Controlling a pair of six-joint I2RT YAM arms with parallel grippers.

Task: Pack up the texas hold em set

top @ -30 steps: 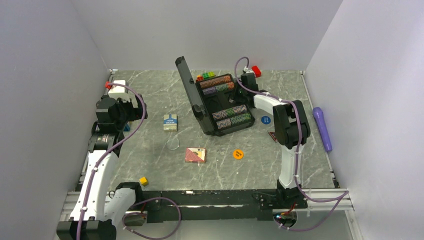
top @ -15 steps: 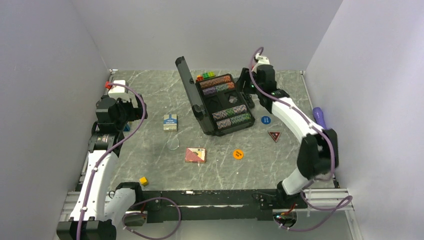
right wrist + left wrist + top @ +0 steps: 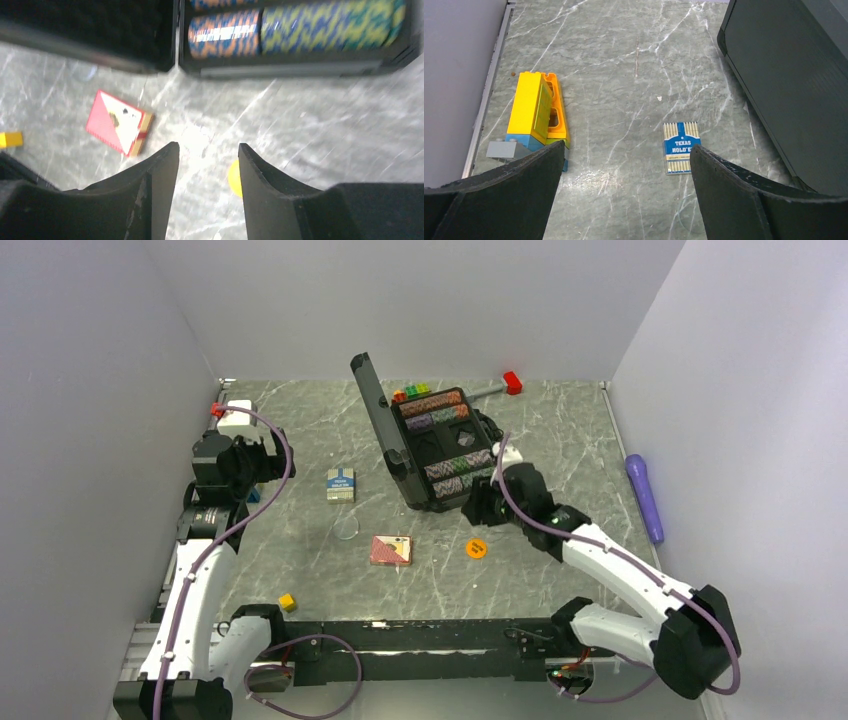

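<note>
The black briefcase [image 3: 440,452] stands open at the back middle, its lid [image 3: 372,400] upright, with rows of striped chips [image 3: 300,24] inside. The blue-white deck [image 3: 341,484] lies left of it and shows between my left fingers [image 3: 681,147]. The pink deck [image 3: 391,550] and the orange marker [image 3: 476,548] lie in front of the case. My right gripper [image 3: 477,510] hovers open and empty at the case's front edge, above the orange marker [image 3: 233,177], with the pink deck [image 3: 117,128] to its left. My left gripper [image 3: 262,468] is wide open and empty at the far left. The blue and triangular markers are hidden by the right arm.
A yellow cube [image 3: 287,602] lies near the front left and a purple cylinder [image 3: 645,495] at the right wall. Yellow-orange blocks [image 3: 536,112] sit by the left wall. A red block [image 3: 512,382] and coloured blocks [image 3: 412,392] lie behind the case. A clear disc [image 3: 346,528] lies on the table.
My right arm has swung from behind the case's right side round to its front edge, above the orange marker. The left arm has not moved.
</note>
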